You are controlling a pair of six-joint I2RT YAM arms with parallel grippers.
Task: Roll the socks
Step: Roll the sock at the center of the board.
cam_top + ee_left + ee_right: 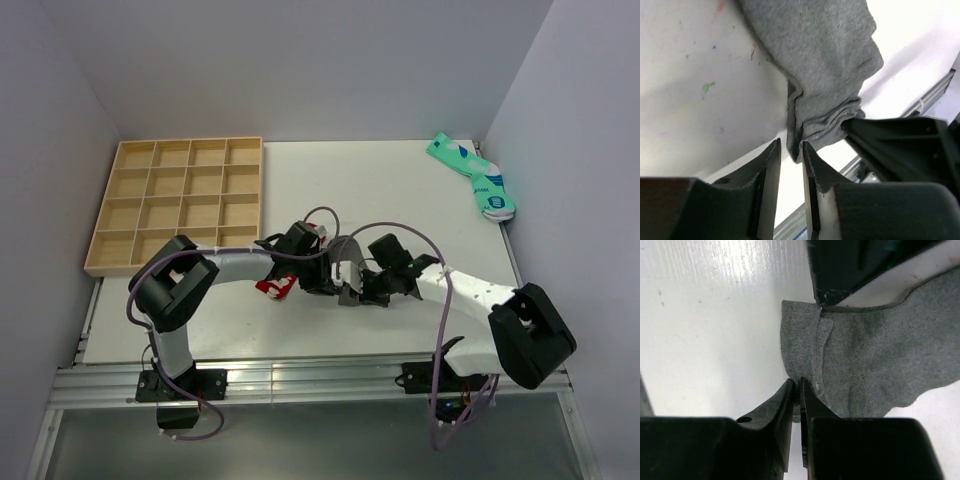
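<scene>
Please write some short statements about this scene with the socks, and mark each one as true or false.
1. All compartments of the wooden tray are empty. True.
2. The mint-green socks lie inside the tray. False: they lie on the table, at its far right corner.
3. The right gripper pinches an edge of the grey sock. True.
4. The left gripper has its jaws pressed fully together. False: a narrow gap shows between them.
5. The red sock lies in the tray. False: it lies mid-table, beside the left gripper.
</scene>
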